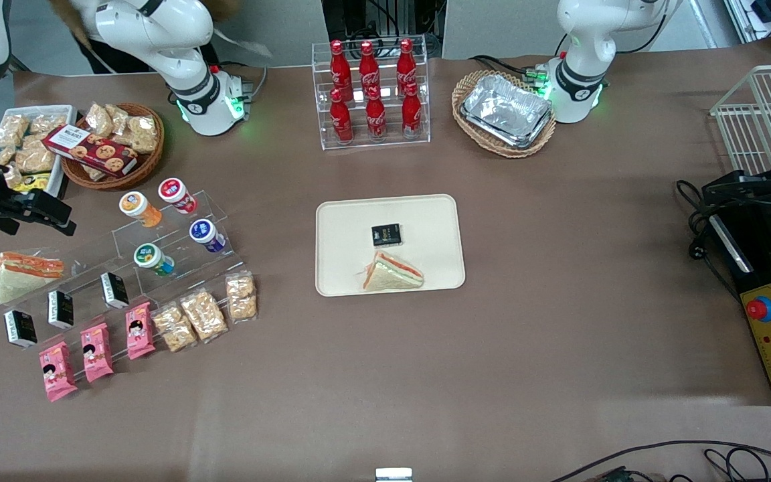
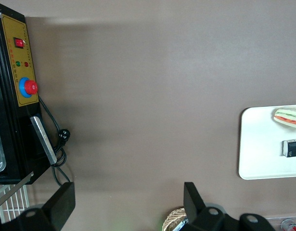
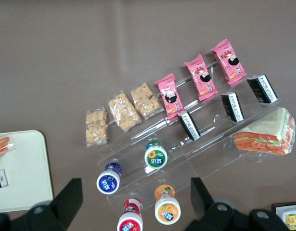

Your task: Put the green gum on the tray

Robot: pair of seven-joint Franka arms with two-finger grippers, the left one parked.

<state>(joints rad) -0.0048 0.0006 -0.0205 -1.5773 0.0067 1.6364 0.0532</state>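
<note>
The green gum stands on the lower step of a clear acrylic stand, white lid up, green body. It also shows in the right wrist view. The cream tray lies at the table's middle and holds a sandwich wedge and a small black packet; its corner shows in the right wrist view. My right gripper hangs high above the working arm's end of the table, well apart from the gum. It is open and empty.
Orange, red and dark blue gum bottles share the stand. Black packets, pink snacks, cracker bags and a sandwich surround it. A cola rack, a foil tray in wicker and a cookie basket stand farther from the camera.
</note>
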